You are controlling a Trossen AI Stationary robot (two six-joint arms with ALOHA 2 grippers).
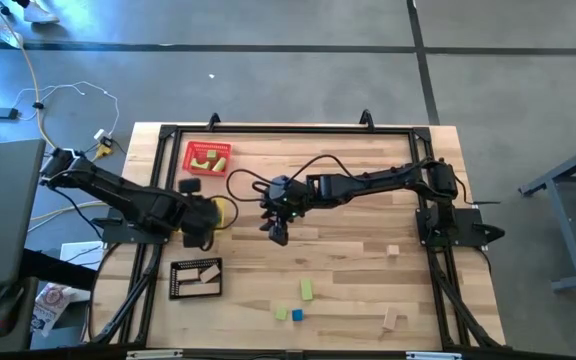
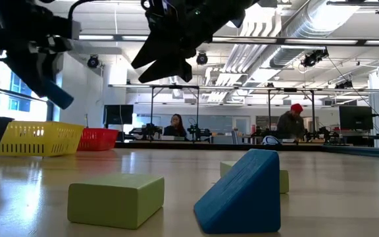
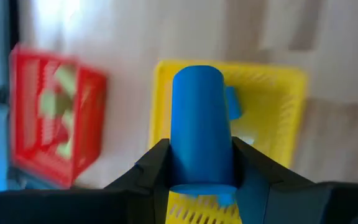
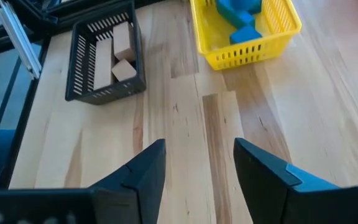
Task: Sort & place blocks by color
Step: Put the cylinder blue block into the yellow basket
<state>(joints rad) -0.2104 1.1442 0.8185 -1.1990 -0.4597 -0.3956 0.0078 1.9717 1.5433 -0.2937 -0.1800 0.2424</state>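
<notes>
High view: the left gripper (image 1: pixel 206 222) hangs over the yellow tray (image 1: pixel 223 211), the right gripper (image 1: pixel 276 230) mid-table. Green blocks sit in the red tray (image 1: pixel 208 157), tan ones in the black tray (image 1: pixel 196 279); two green blocks, a blue block (image 1: pixel 297 315) and two tan blocks still lie loose — the sorting looks well past halfway.

Low view: a green block (image 2: pixel 116 199) and a blue wedge (image 2: pixel 241 193) wait on the table (image 2: pixel 347 191).

Left wrist view: the jaws clamp a blue cylinder (image 3: pixel 200 132) above the yellow tray.

Right wrist view: the right fingers stand apart, holding nothing — bare wood between them.
</notes>
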